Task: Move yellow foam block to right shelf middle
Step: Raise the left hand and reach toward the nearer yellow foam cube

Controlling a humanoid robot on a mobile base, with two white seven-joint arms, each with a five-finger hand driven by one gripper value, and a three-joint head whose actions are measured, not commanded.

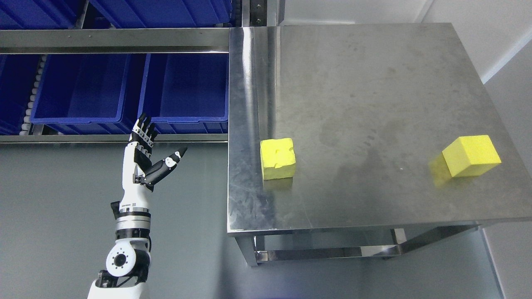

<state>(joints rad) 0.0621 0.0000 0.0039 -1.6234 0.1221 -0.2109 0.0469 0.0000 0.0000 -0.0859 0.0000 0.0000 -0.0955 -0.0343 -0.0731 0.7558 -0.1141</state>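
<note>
Hovering left hand (145, 155), fingers spread, holding nothing | blue bins (124, 89) on rack, contents unseen | two yellow foam blocks (277, 158) on table (374, 83)

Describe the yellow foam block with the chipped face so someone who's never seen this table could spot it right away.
Start at the square stainless steel table filling the right side of the head view. Near its left edge, toward the front, sits a yellow foam cube. Unlike the smooth-faced yellow foam cube by the table's right edge, this one has notches and dents gouged out of its top face.
</note>
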